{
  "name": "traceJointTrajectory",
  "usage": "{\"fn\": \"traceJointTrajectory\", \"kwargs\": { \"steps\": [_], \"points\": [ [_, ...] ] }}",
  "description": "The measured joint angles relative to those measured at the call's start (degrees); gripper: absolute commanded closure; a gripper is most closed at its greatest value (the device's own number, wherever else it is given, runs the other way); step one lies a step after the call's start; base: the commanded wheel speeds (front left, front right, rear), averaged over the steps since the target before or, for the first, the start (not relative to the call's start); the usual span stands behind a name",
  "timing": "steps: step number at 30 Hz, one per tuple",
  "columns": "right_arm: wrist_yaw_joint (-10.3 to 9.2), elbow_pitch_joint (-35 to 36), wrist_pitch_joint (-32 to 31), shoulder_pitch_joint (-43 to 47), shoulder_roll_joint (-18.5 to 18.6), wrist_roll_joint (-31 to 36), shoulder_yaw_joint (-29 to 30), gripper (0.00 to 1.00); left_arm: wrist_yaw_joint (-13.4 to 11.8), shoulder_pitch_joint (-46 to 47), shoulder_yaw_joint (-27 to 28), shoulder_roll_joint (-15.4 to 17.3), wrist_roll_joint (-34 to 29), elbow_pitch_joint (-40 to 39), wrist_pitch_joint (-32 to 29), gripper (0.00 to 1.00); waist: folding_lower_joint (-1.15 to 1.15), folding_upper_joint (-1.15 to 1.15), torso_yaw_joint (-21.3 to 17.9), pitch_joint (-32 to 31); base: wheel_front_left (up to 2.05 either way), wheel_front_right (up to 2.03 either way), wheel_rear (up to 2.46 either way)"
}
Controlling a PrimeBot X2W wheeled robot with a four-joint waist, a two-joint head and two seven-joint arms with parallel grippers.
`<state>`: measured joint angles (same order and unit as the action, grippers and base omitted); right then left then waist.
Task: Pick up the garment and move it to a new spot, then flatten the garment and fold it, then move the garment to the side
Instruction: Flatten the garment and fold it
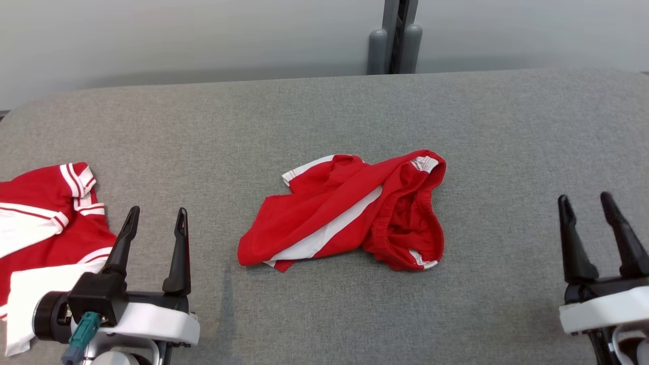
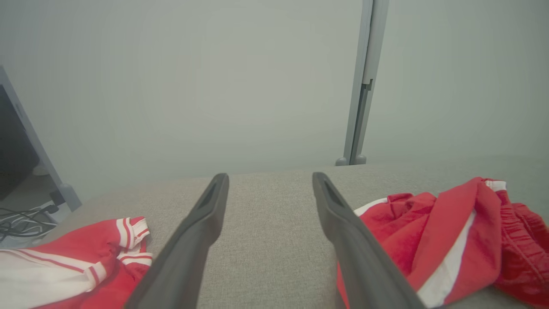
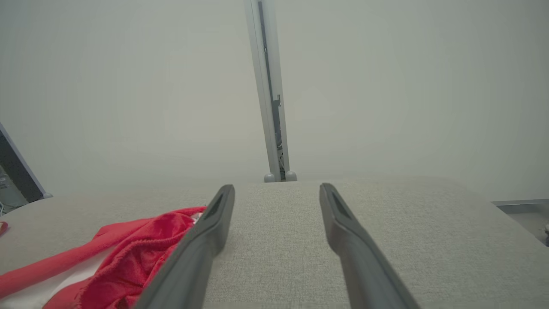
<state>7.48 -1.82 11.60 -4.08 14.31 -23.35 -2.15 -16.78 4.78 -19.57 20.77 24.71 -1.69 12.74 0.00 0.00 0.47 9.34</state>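
The table (image 1: 324, 116) before me is covered in grey woven fabric, and its far corners are rounded. At its left end lies a red-and-white shirt (image 1: 45, 223), crumpled, with striped cuffs and a broad white panel. Behind the table stands a pale grey wall (image 1: 177, 35), split by an upright grey post (image 1: 400, 30) with two rounded feet at the table's far edge. Past the table's left end I see a dark panel (image 2: 13, 159) in a grey frame, with a tangle of black cables (image 2: 21, 216) low beside it.
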Motion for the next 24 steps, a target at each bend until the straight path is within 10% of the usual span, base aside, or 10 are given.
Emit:
{"fn": "traceJointTrajectory", "kwargs": {
  "steps": [16,24],
  "points": [
    [0.01,6.1,-4.6,4.6,-5.1,6.6,3.0,0.0,-0.9,-2.0,-1.7,0.5,-0.1,-1.3,-2.1,0.0,0.0,0.0,0.7,-0.6,0.0,0.0,0.0],
    [0.01,6.6,-5.5,4.3,-5.0,6.8,2.4,0.0,7.7,1.1,-9.9,2.3,0.6,-1.1,-11.6,0.0,0.0,0.0,0.5,1.2,0.0,0.0,0.0]
  ]
}}
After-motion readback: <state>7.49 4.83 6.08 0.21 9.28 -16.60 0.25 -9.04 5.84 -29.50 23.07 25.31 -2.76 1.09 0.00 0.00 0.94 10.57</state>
